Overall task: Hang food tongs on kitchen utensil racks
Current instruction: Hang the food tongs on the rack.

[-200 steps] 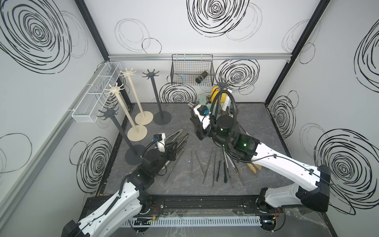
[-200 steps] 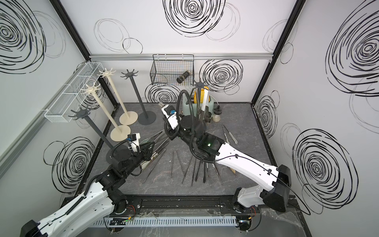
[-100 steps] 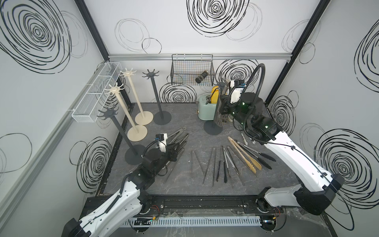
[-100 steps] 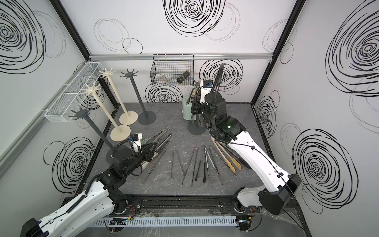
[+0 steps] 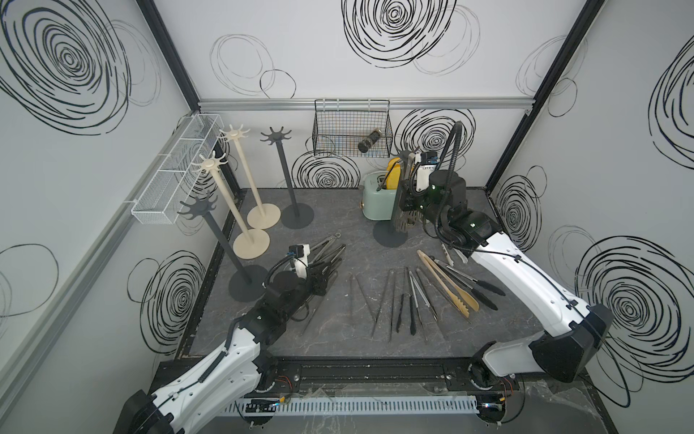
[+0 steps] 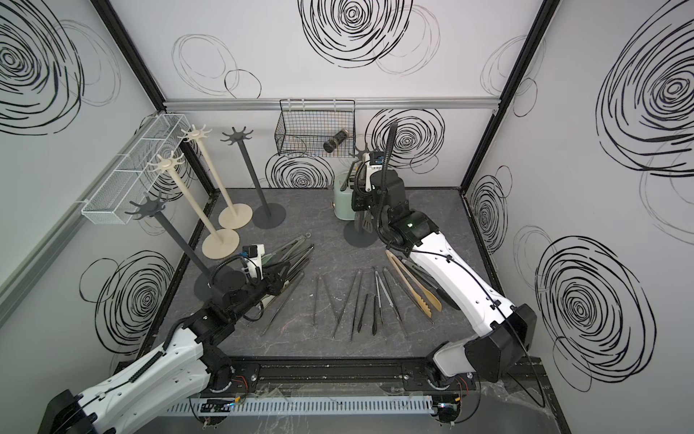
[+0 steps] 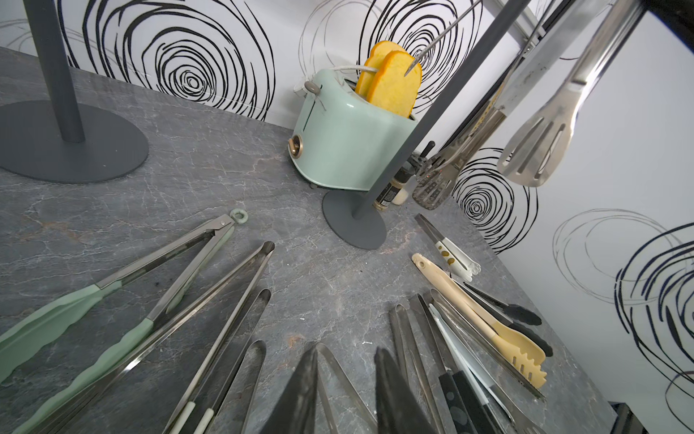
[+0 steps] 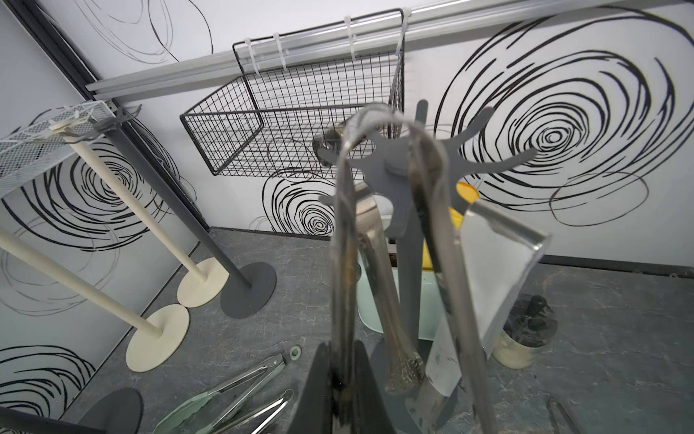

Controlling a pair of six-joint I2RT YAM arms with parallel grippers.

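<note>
Bright even light, blurred wrist foregrounds

mint toaster (image 5: 377,201), toast (image 5: 393,176), black wire basket (image 5: 338,131)

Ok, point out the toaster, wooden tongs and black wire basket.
toaster (image 5: 375,204), in a top view, mint body
wooden tongs (image 5: 445,279), in a top view, mid-arm
black wire basket (image 5: 338,129), in a top view, front mesh

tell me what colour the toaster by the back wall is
Pale mint green; the toaster shows best in the left wrist view.
</note>
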